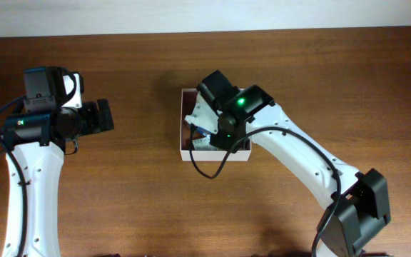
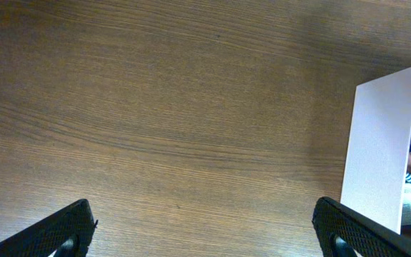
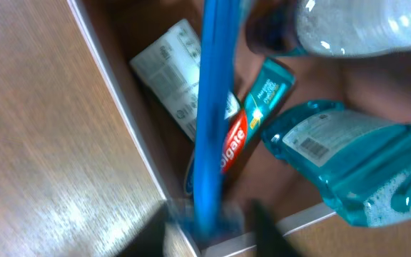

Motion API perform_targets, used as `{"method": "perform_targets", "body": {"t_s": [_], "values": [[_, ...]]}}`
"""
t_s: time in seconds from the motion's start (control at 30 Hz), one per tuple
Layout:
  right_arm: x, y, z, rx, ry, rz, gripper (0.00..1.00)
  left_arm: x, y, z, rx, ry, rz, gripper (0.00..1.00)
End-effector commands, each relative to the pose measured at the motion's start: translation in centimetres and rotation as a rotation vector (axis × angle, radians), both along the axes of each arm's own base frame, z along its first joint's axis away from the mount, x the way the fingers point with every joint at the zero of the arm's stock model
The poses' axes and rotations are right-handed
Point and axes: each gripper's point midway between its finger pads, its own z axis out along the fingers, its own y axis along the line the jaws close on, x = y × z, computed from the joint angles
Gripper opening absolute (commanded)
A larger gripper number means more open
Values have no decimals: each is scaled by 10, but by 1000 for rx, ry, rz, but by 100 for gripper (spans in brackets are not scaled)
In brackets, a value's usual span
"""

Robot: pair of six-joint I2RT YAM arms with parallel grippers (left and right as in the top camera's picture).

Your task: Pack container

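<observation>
The container [image 1: 183,107] is a white-walled square box at the table's middle; its pinkish-brown inside shows in the right wrist view [image 3: 113,78]. In it lie a Colgate toothpaste tube [image 3: 252,118], a teal mouthwash bottle [image 3: 348,160], a white printed packet [image 3: 173,71] and a clear bottle [image 3: 348,25]. My right gripper [image 3: 216,228] is over the box's near corner, blurred, letting go of a long blue toothbrush [image 3: 212,107] that points into the box. My left gripper [image 2: 205,232] is open and empty over bare wood, left of the container's white wall [image 2: 380,150].
The wooden table [image 1: 120,200] surrounds the box on all sides. The right arm [image 1: 298,153] reaches in from the lower right and covers much of the box from above. The left arm [image 1: 31,164] stands at the far left.
</observation>
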Motion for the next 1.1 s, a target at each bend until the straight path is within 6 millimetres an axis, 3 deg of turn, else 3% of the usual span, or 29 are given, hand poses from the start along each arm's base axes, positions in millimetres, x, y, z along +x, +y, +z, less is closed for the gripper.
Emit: {"method": "perform_targets", "body": {"t_s": [0.0,0.17,0.3,0.4,0.5,0.63,1.07], "values": [[3,-3,11,3,-20,-26,99,1,0,8,-8,-26,4,100],[16,-13,70,180,-110,-358,99,1,0,8,-8,-26,4,100],[15,-57,120,314,-168,-643,99,1,0,8,-8,-26,4,100],[6,-102,153,396,-216,-839,99,1,0,8,-8,-26,3,100],[-8,-134,175,438,-262,-931,99,1,0,8,-8,-26,4,100],[-23,-154,192,462,-304,-971,99,1,0,8,-8,-26,3,100],[-22,-153,186,447,-289,-973,99,1,0,8,-8,-26,4,100]]}}
